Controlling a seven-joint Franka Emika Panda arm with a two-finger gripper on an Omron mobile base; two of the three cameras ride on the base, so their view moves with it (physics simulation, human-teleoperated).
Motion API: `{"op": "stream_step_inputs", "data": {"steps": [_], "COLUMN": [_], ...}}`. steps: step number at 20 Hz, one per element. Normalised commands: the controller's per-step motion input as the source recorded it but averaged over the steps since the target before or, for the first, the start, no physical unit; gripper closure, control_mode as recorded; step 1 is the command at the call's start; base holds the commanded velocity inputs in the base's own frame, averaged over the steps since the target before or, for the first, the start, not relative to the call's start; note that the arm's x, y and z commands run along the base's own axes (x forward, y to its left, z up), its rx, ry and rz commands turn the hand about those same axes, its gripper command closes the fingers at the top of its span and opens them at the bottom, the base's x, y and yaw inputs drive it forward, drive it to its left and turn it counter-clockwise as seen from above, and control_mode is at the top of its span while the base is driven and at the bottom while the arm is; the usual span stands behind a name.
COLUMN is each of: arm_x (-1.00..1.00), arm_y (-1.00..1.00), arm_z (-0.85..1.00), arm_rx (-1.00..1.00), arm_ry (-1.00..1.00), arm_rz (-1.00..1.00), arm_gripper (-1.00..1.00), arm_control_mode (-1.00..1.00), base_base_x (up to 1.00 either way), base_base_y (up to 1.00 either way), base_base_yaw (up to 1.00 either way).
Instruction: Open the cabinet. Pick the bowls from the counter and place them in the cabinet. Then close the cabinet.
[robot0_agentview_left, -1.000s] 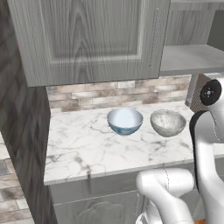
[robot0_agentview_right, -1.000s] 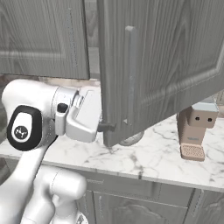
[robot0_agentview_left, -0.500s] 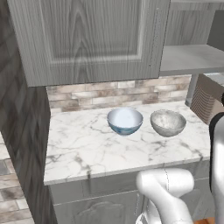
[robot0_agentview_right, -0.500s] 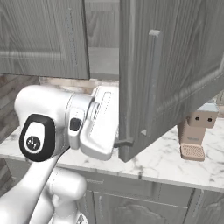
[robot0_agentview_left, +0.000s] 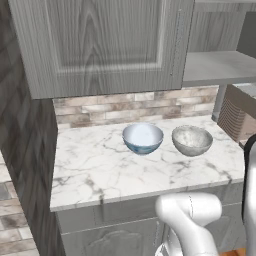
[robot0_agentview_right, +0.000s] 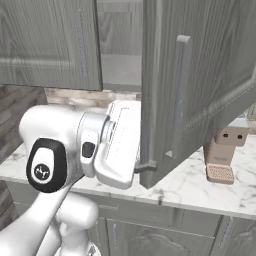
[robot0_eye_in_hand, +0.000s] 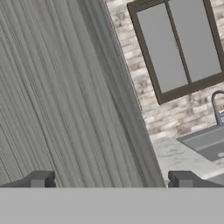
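The cabinet's left door (robot0_agentview_left: 105, 40) is shut. Its right door (robot0_agentview_right: 200, 85) stands swung out, with the slim bar handle (robot0_agentview_right: 180, 95) facing me and the grey shelf (robot0_agentview_left: 220, 67) bare behind it. My gripper (robot0_agentview_right: 142, 165) is open at that door's lower inner edge. In the hand view the gripper (robot0_eye_in_hand: 111, 180) has the door's wood-grain face and edge between its fingertips (robot0_eye_in_hand: 39, 179). The light blue bowl (robot0_agentview_left: 143, 138) and the speckled grey bowl (robot0_agentview_left: 192, 140) sit side by side on the marble counter (robot0_agentview_left: 95, 170), near the backsplash.
A brown appliance (robot0_agentview_right: 223, 150) stands on the counter to the right, under the open door. Brick backsplash (robot0_agentview_left: 135, 105) runs behind the bowls. The hand view takes in a window (robot0_eye_in_hand: 179, 43) and a sink (robot0_eye_in_hand: 205, 142) further off. A base cabinet (robot0_agentview_left: 115, 235) lies below.
The right cabinet door has swung wider open, with my hand following along its lower edge. The arm's upper part has left the right side of the left base view. The bowls have not moved.
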Motion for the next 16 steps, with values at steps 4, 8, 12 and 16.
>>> {"op": "stream_step_inputs", "data": {"steps": [4, 8, 12, 16], "arm_x": [-0.5, -1.0, -1.0, -1.0], "arm_y": [-0.09, -0.06, 0.04, 0.71], "arm_z": [0.04, 0.53, 0.38, 0.17], "arm_rx": [-0.04, -0.01, -0.08, -0.22], "arm_ry": [-0.18, -0.17, -0.2, -0.2], "arm_rz": [-0.01, 0.0, 0.0, 0.04], "arm_gripper": [-1.0, -1.0, -1.0, -1.0], "arm_control_mode": [-1.0, -1.0, -1.0, -1.0], "base_base_x": [0.0, 0.0, 0.0, 0.0], "base_base_y": [0.0, 0.0, 0.0, 0.0], "base_base_yaw": [0.0, 0.0, 0.0, 0.0]}}
